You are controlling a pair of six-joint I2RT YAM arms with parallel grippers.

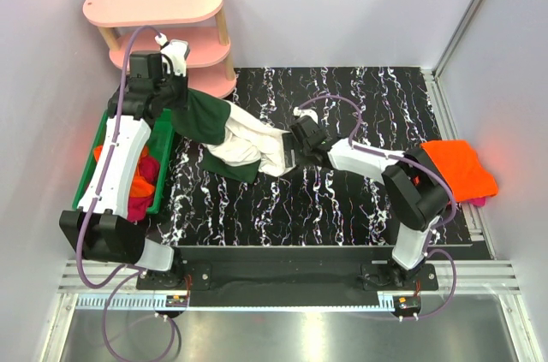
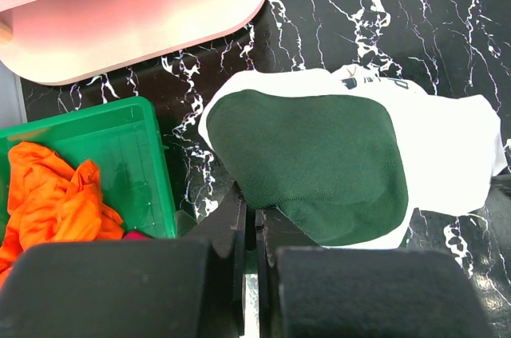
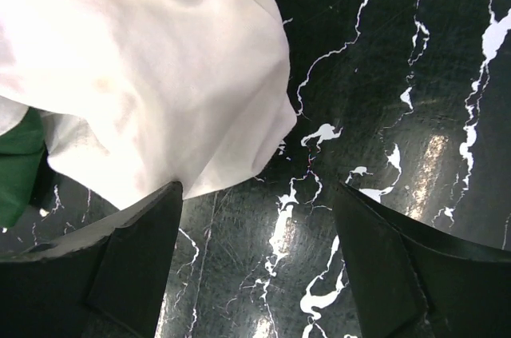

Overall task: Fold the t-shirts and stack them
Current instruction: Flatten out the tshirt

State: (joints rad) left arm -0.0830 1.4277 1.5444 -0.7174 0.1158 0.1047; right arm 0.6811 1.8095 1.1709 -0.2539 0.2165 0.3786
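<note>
T-shirts not yet dealt with lay bunched in the green bin (image 1: 163,175) at the far left of the desk (image 1: 368,97): an orange one (image 2: 48,194) with a bit of magenta cloth beside it. Just right of the bin, the left claw (image 2: 250,222) was pinched shut on the dark green sleeve (image 2: 311,162) of the white t-shirt (image 1: 257,144), holding that end up. The rest of the shirt trailed down in a crumpled heap near the middle of the desk, neither spread out nor folded. At its right end the right claw (image 3: 257,194) hovered low with its jaws wide apart, gripping nothing, the white hem just beside one finger. At the far right edge an orange t-shirt (image 1: 458,165) sat on a magenta one (image 1: 478,202), seemingly a finished stack. By my reckoning the job was partway: two stacked, one in hand, the bin's contents left.
</note>
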